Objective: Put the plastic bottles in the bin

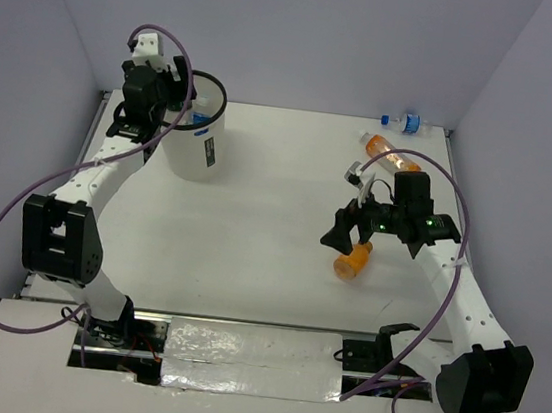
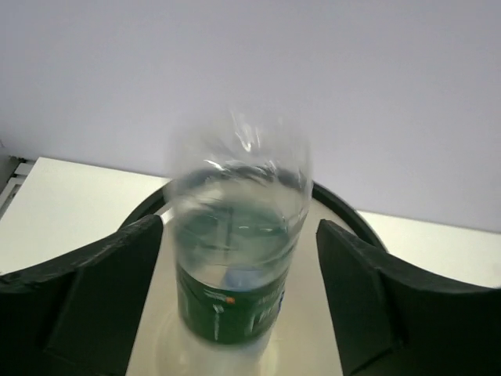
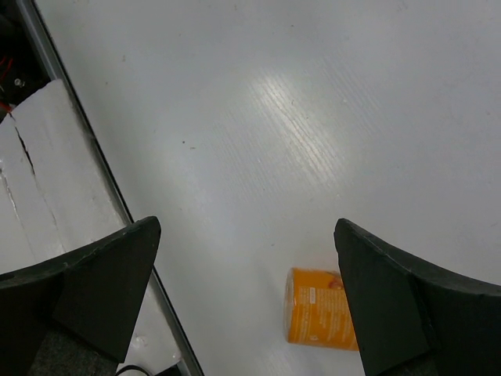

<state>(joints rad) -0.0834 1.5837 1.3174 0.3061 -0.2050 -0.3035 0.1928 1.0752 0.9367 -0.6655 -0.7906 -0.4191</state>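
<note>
We are logging the green-label bottle (image 2: 235, 266) loose inside the wide left end effector (image 2: 239, 235), bin (image 1: 196, 156) beneath it, three bottles (image 1: 353, 261) not yet binned.

The right pincer (image 3: 246, 229) stood open, its two dark fingers (image 3: 94, 286) spread wide at the lower corners of the frame, with nothing between them. Below lay the white counter (image 3: 258, 157), carrying a streak of glare across its centre. One orange-filled bottle (image 3: 315, 317) lay on the counter near the lower edge; a printed label was visible, and its far portion was hidden behind the finger on the frame's right side. A metal edge strip (image 3: 94, 168) ran diagonally along the counter's border. Beyond it sat a white cracked panel (image 3: 35, 188).
</note>
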